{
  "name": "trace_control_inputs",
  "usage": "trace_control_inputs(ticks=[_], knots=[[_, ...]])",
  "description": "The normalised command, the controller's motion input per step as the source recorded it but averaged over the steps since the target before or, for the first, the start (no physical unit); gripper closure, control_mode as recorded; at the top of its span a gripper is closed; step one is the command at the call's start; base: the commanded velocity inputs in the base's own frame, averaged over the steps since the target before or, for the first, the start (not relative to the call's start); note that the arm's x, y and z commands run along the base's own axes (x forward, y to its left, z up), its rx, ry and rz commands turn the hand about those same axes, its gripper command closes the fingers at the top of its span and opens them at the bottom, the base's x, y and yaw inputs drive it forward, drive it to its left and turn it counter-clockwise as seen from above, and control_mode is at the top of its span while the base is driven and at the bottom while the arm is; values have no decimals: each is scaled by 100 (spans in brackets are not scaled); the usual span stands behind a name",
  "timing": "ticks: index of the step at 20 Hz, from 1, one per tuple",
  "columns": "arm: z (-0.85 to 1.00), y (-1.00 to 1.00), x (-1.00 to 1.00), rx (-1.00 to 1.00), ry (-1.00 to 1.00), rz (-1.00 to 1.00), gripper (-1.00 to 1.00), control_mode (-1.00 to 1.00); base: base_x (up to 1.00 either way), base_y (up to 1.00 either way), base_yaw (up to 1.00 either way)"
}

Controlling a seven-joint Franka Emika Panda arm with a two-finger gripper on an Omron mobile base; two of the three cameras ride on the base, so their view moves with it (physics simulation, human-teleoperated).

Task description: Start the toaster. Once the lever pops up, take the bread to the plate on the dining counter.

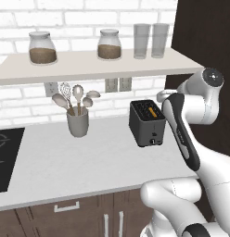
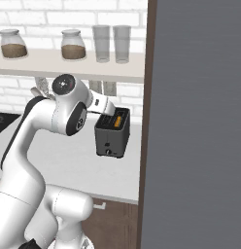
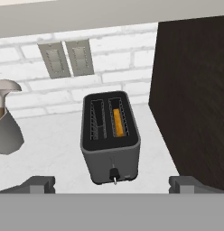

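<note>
We hold our gripper [image 3: 112,185] wide open, pinching nothing. The toaster [image 3: 110,137] sits just ahead between our fingers [image 3: 39,184], bread [image 3: 117,122] inside.

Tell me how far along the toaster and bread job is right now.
Early stage. Done: bread sits in one slot of the toaster, and the arm is lined up above it. In hand: nothing; the gripper hangs open over the toaster front, not touching the lever. Left: wait, carry the bread to the plate.
</note>
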Motion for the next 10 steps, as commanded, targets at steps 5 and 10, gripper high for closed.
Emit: trace_control_inputs(ticks=[5,10], knots=[[0,0,0,0,0,0,-100,-100,0,0,0],[0,0,0,0,0,0,-100,-100,0,0,0]])
